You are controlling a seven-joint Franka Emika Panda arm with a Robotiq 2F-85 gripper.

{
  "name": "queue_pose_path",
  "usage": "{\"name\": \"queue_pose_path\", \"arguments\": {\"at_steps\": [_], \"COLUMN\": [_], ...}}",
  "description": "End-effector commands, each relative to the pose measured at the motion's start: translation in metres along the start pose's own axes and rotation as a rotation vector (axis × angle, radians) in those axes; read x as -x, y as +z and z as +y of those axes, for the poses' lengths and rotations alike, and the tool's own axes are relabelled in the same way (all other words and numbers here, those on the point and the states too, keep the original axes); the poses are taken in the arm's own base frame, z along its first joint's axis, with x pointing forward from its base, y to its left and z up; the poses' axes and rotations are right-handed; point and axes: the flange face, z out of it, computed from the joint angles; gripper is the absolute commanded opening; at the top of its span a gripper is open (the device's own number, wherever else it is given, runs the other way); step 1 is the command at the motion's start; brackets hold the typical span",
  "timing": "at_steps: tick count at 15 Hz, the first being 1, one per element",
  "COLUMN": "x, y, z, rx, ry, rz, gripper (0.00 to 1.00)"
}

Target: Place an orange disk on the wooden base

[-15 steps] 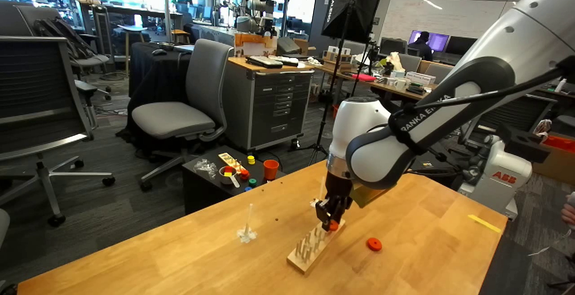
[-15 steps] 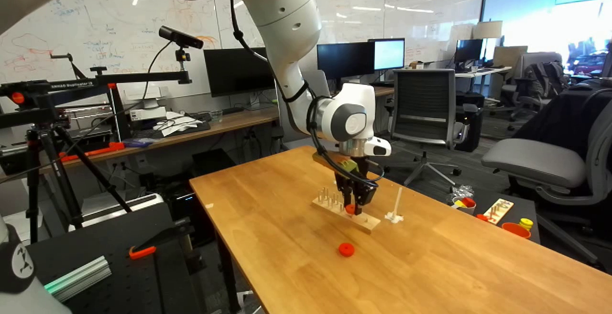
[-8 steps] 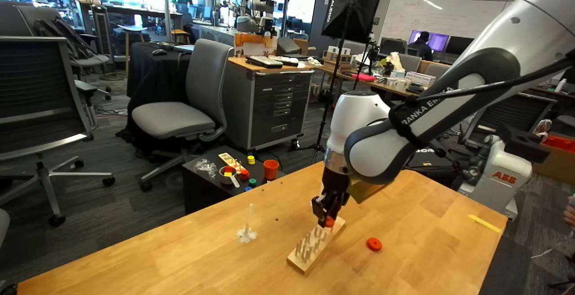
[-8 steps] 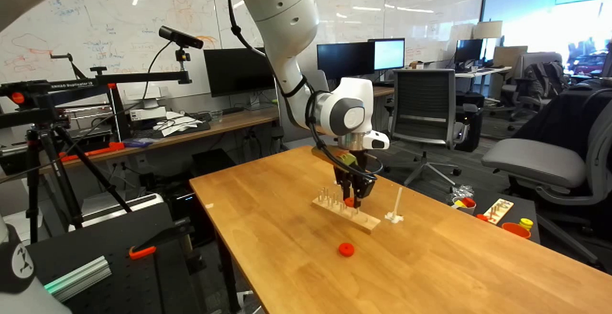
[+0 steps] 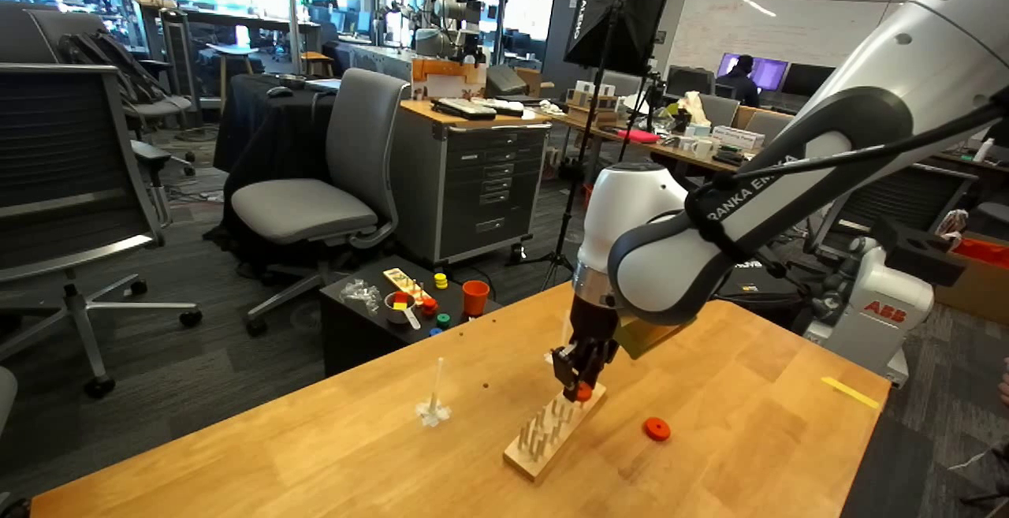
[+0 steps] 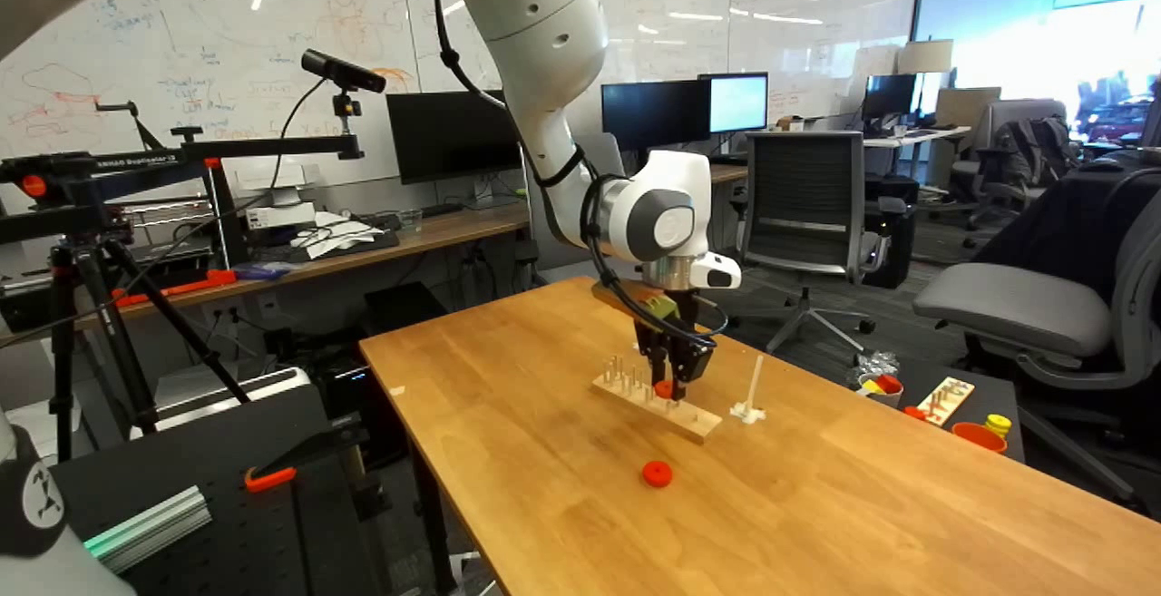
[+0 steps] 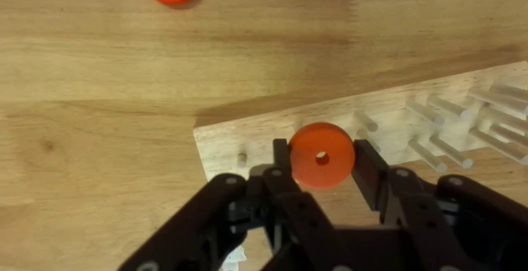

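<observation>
Two fingers (image 7: 371,174) are gripping the orange disk (image 7: 304,155) over the wooden base (image 7: 390,126); only my wrist view is showing its hole (image 7: 322,158), a red disk (image 6: 658,478) lying nearby.

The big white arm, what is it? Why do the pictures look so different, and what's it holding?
That's a robot arm, a machine that a person steers. Its black gripper works like a pinching claw. Two pictures come from cameras standing apart from it; the close-up comes from one on its wrist. On the table lies a wooden base with little pegs standing up. The gripper pinches an orange disk with a hole, over the base; I can't tell whether it touches a peg. A similar, redder disk lies beside the base, and a thin stick stands nearby.
</observation>
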Motion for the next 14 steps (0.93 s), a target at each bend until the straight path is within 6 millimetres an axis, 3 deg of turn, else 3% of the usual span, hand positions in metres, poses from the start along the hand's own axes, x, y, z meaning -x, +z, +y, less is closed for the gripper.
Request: {"name": "queue_pose_path", "arguments": {"at_steps": [1, 8, 14], "x": [0.0072, 0.0124, 0.0085], "y": [-0.0031, 0.0041, -0.0009], "z": [0.0039, 0.0111, 0.0069], "rx": [-0.016, -0.011, -0.009], "ry": [0.016, 0.02, 0.012], "rz": [-0.019, -0.031, -0.022], "gripper": [0.18, 0.18, 0.18]}}
